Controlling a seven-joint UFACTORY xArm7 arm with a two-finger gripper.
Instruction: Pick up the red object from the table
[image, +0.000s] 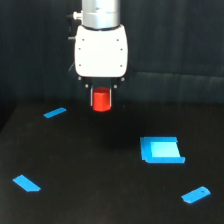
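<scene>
Red object (102, 99) sits between the pincer (102, 100) fingers, closed on its sides, directly under the white wrist housing (100, 49). It looks lifted off the table (90, 200), over the far-middle part toward the back edge, but real clearance is hard to judge.

Risk: grip looks to be on a small matte block with fingers down most of its height. A jerk could let it slip or twist out and drop.

Blue pieces lie well apart: thin strip (55, 113) far left, flat block (161, 150) right of centre, two slivers near the front corners.
</scene>
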